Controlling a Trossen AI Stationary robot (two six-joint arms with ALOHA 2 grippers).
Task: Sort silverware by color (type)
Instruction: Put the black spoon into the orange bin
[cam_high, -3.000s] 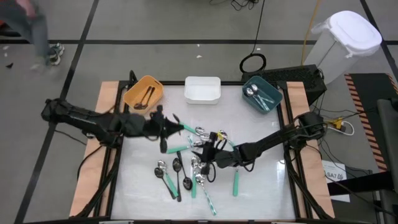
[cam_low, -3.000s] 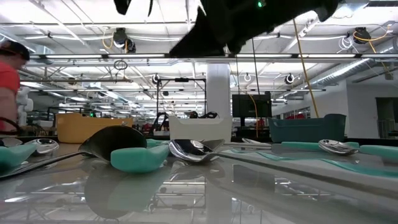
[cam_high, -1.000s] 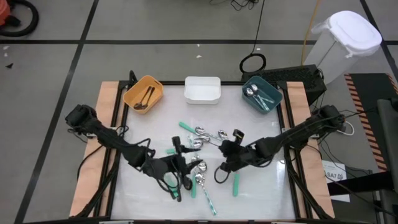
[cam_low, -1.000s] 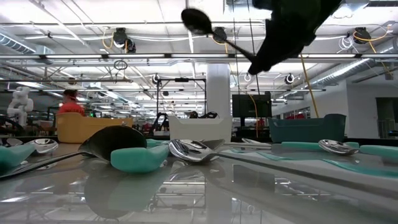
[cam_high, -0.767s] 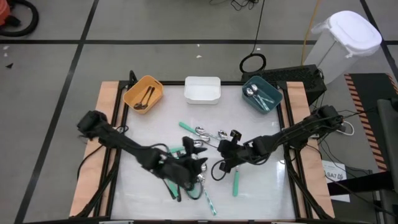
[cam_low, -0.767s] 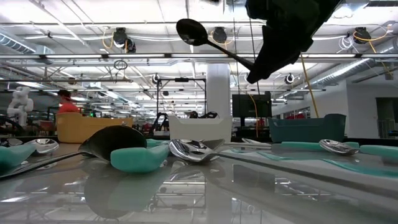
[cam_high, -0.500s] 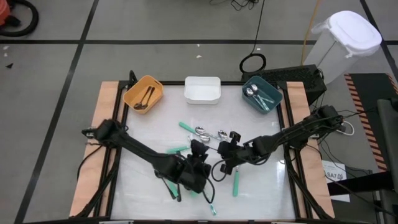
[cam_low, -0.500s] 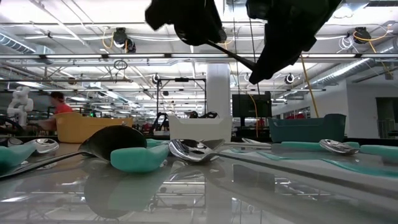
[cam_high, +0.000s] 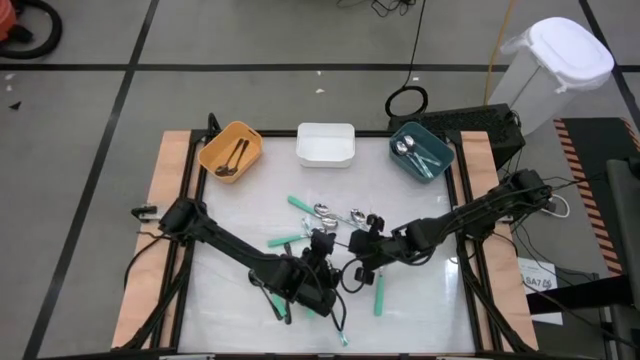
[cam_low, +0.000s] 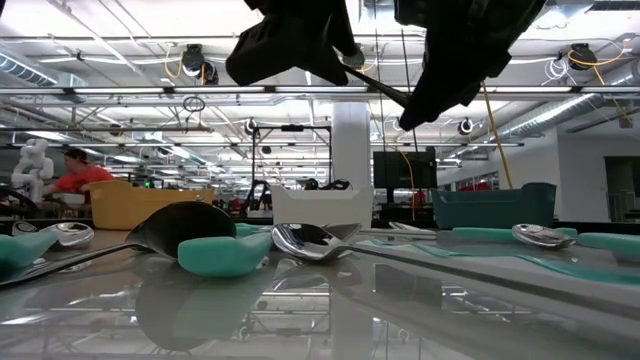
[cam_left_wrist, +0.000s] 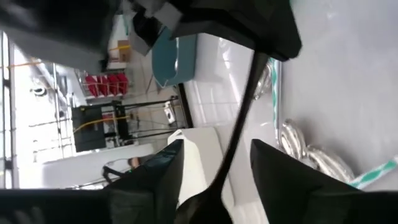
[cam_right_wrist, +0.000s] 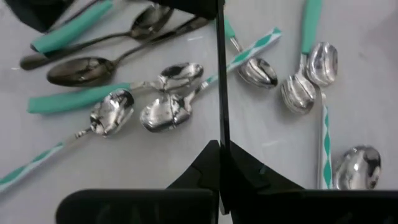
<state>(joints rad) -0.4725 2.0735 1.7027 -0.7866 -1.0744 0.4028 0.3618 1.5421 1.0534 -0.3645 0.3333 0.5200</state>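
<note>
My right gripper (cam_right_wrist: 221, 155) hangs over the middle of the table, shut on a black-handled spoon (cam_right_wrist: 220, 74) that is held in the air. My left gripper (cam_left_wrist: 216, 149) has come up to that spoon from the near left. It is open, with one finger on each side of the thin handle (cam_left_wrist: 245, 106) just above the bowl (cam_left_wrist: 202, 205), and gaps show on both sides. From above, the two grippers (cam_high: 330, 255) (cam_high: 362, 248) stand close together. More spoons with mint, striped and black handles (cam_high: 320, 212) lie flat on the white tabletop below them. My right gripper pinches the black spoon's handle (cam_right_wrist: 220, 134) at its free end between the two shut fingers. The handle runs straight on past the fingertips, along the fingers. The spoon is lifted clear of the table, its bowl end (cam_low: 345, 60) reaching into the left gripper's open jaws.
Three bins stand along the far edge: orange (cam_high: 231, 150) with black spoons, white (cam_high: 325, 144), and teal (cam_high: 421, 152) with mint-handled spoons. Loose spoons (cam_right_wrist: 168, 115) crowd the table's middle and near part. A person (cam_low: 75, 165) shows in the room beyond.
My left gripper has swung down toward the near middle of the table, rolling as it went. It now stands astride the lifted spoon near its bowl. The right gripper has moved to the right and a little lower, holding the spoon, which has tipped slightly.
</note>
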